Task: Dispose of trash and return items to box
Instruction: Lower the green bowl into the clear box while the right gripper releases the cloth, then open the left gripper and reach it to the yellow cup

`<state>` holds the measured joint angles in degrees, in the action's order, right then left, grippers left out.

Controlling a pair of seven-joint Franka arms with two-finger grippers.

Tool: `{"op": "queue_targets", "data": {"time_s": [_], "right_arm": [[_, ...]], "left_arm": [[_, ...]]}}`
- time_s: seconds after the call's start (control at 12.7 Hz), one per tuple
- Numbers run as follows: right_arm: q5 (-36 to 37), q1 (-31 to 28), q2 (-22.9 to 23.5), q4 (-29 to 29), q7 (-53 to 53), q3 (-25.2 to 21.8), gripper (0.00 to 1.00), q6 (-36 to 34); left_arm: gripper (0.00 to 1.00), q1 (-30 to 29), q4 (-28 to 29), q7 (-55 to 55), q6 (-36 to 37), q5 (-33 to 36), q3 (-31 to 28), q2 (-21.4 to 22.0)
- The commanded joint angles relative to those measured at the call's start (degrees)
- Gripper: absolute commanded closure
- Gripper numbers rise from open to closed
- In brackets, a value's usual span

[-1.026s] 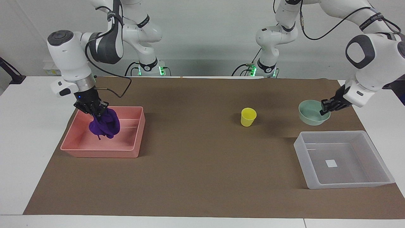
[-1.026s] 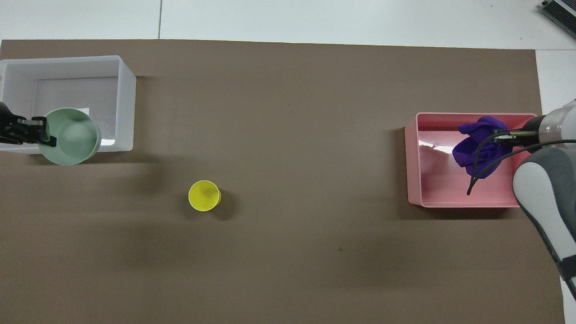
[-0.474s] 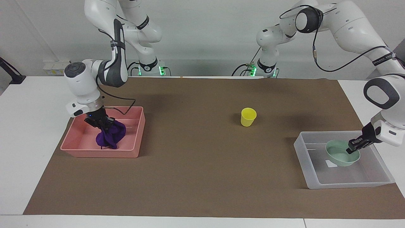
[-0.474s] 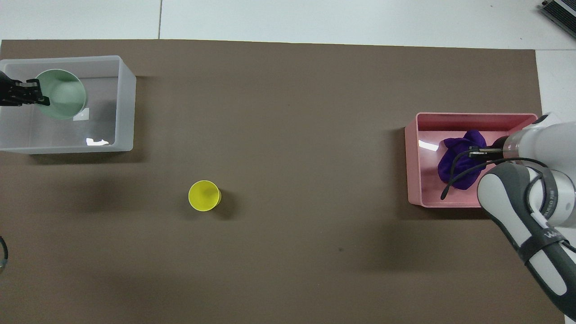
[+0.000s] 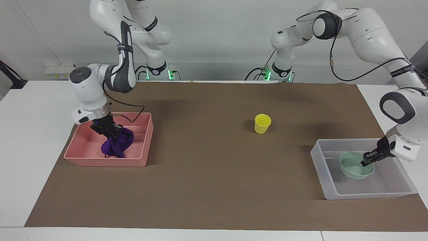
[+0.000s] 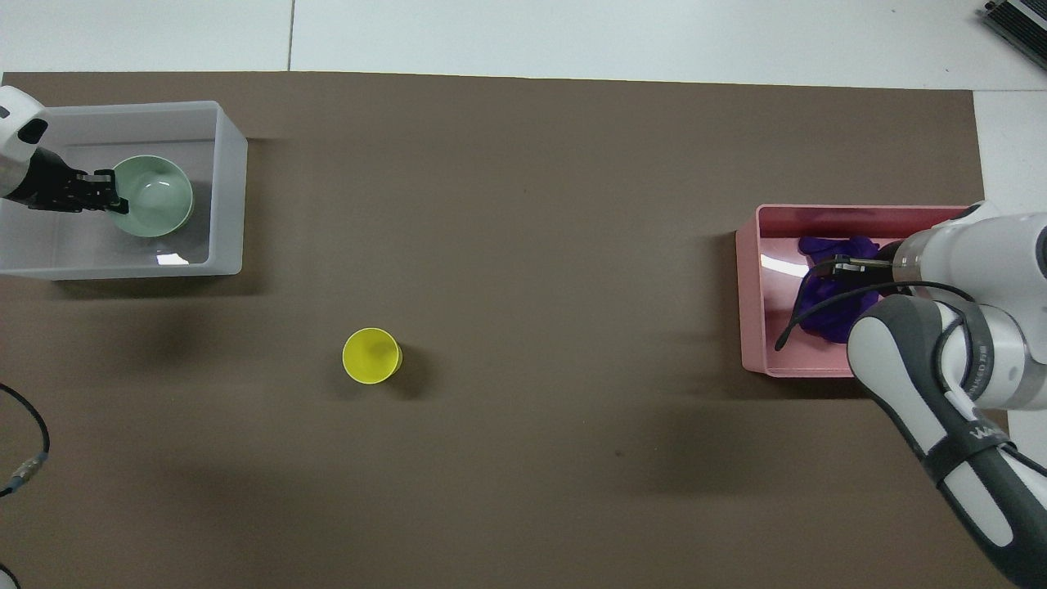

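White tabletop (image 5: 20, 140) is covered across most of its width by a brown mat (image 5: 214, 174), on which all the objects are laid out. At the right arm's end, a pink tray (image 5: 142, 134) is seen, and the right gripper (image 5: 110, 130) is lowered into it with its fingers opening to release the purple cloth (image 5: 117, 144), whose lower folds are resting on the tray floor. At the left arm's end, the translucent box (image 5: 319, 160) is placed, and the mint-green bowl (image 5: 351, 169) is set upright on its floor. The bowl's rim is pinched by the left gripper (image 5: 367, 161), with the fingers drawn narrowly together on the side toward the left arm's end of the table. The yellow cup (image 5: 262, 124) is left standing upright on the mat between the two trays, nearer to the robots than the box and well apart from both grippers.
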<state>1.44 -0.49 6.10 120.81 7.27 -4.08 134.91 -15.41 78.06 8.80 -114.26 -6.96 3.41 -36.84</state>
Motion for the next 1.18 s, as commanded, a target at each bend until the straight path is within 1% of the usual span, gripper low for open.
{"op": "queue_targets", "data": {"time_s": [0.0,0.08,0.24,0.47,0.63,0.71,0.79,0.87,0.95,1.03,1.11], "right_arm": [[-0.4,2.8,-2.7,-3.2,5.4,0.4,0.0,-6.5],[-0.2,3.0,-3.5,-5.4,6.4,0.4,0.0,-10.2],[-0.2,3.1,-5.8,-9.7,6.7,0.5,0.0,-17.5],[-0.4,3.0,-8.6,-17.8,6.3,0.4,0.0,-30.6],[-0.4,3.0,-10.0,-21.3,6.1,0.4,0.0,-36.6],[-0.5,3.0,-10.7,-22.5,5.4,0.3,0.0,-38.8],[-0.5,2.9,-11.2,-23.7,3.4,0.2,0.0,-40.8],[-0.5,2.7,-12.0,-25.3,2.1,0.0,0.0,-42.9],[-0.4,2.3,-12.3,-26.8,0.6,-0.2,0.0,-44.6],[0.3,2.3,-12.3,-28.5,-1.2,-0.2,0.0,-46.0],[0.3,2.3,-12.4,-27.7,-1.2,-0.1,0.0,-45.4]], "left_arm": [[0.0,-0.3,-0.8,1.0,-0.4,-0.9,0.1,0.9],[0.0,-0.3,-1.2,0.8,0.3,-0.9,0.5,1.4],[0.0,0.6,-1.1,0.3,2.4,-1.0,0.5,4.3],[0.0,3.9,-1.1,-3.4,10.5,-0.9,0.8,10.1],[0.0,8.6,-0.4,-5.8,16.1,-0.9,0.8,14.1],[0.0,10.8,0.2,-8.0,21.1,-0.8,0.8,15.5],[0.0,13.7,2.5,-8.7,23.7,-0.7,0.8,17.7],[0.0,15.9,8.5,-8.8,22.9,-0.9,0.8,22.0],[0.0,17.7,16.0,-9.0,19.8,-1.0,0.8,27.0],[0.0,19.3,24.3,-9.6,15.2,-1.1,0.9,31.9],[0.0,21.9,31.9,-11.2,10.2,-1.2,0.9,35.8]]}}
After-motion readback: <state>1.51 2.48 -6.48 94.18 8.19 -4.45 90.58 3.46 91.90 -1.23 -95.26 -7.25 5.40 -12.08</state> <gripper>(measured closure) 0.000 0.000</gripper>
